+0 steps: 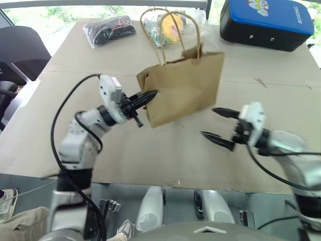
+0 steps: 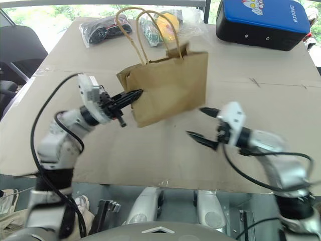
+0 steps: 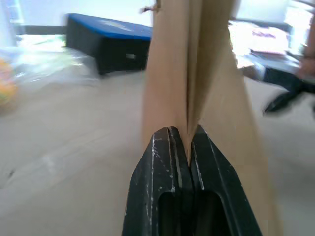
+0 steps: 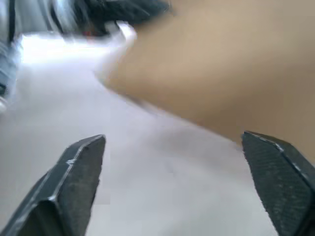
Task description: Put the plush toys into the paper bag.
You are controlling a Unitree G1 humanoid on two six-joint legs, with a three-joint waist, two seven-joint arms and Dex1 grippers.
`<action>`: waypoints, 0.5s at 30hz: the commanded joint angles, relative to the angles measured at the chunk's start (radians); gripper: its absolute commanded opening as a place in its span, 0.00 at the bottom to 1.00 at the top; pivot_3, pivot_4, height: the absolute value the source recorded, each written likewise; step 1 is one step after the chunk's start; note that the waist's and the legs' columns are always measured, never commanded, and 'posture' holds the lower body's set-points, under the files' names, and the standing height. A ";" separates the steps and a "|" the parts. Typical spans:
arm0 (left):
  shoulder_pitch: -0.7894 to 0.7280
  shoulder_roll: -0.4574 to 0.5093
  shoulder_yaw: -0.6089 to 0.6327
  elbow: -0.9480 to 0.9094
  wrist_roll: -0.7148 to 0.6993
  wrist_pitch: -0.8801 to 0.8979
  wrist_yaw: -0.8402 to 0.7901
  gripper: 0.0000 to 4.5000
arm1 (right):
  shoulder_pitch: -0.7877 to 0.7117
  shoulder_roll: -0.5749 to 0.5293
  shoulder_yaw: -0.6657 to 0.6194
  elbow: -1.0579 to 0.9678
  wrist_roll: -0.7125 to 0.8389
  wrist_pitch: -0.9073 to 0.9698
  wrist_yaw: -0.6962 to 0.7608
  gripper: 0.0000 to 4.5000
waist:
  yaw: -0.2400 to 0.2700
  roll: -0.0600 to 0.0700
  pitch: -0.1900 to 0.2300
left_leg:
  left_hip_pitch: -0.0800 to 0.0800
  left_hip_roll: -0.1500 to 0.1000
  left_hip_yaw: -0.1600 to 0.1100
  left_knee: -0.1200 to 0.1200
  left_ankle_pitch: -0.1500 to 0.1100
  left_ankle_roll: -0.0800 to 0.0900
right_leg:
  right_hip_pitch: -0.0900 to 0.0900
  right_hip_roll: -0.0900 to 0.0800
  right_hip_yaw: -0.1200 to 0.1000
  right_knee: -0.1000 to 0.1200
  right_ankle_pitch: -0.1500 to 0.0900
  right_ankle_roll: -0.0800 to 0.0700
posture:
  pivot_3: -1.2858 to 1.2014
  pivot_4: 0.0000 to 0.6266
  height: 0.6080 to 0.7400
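Brown paper bag (image 1: 186, 85), frame centre, pinched at its side fold by clamped left gripper (image 1: 150, 95); right gripper (image 1: 216, 128) gaping, empty, lower right. Better stand bag upright, mouth open, first.

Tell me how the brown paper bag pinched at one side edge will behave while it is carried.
The brown kraft paper bag will probably sag and swing: it hangs tilted from the left gripper, pinched at one folded edge. It seems light, since that single pinch lifts it. Its thin loop handles look floppy.
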 commanded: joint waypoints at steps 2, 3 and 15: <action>-0.143 -0.007 -0.079 0.252 0.064 -0.166 -0.293 0.00 | 0.130 -0.087 -0.229 -0.041 0.053 -0.072 0.098 0.96 | -0.003 0.000 0.000 | 0.000 0.000 0.001 0.000 0.000 0.000 | 0.001 0.000 0.000 -0.001 0.000 0.000 | 0.52 0.24 1.00; -0.173 -0.023 -0.093 0.319 0.091 -0.216 -0.321 0.00 | 0.158 -0.104 -0.266 -0.030 0.058 -0.077 0.116 0.96 | -0.001 0.000 0.000 | 0.000 0.000 0.001 0.000 0.000 0.000 | 0.001 0.001 0.001 -0.001 0.000 0.000 | 0.52 0.24 1.00; -0.309 -0.157 -0.106 0.679 0.242 -0.555 -0.326 0.00 | 0.235 -0.158 -0.374 -0.056 0.108 -0.048 0.128 0.96 | -0.001 0.000 0.000 | 0.000 0.001 0.000 0.003 0.000 0.000 | 0.001 0.001 0.001 0.001 0.000 0.000 | 0.52 0.24 1.00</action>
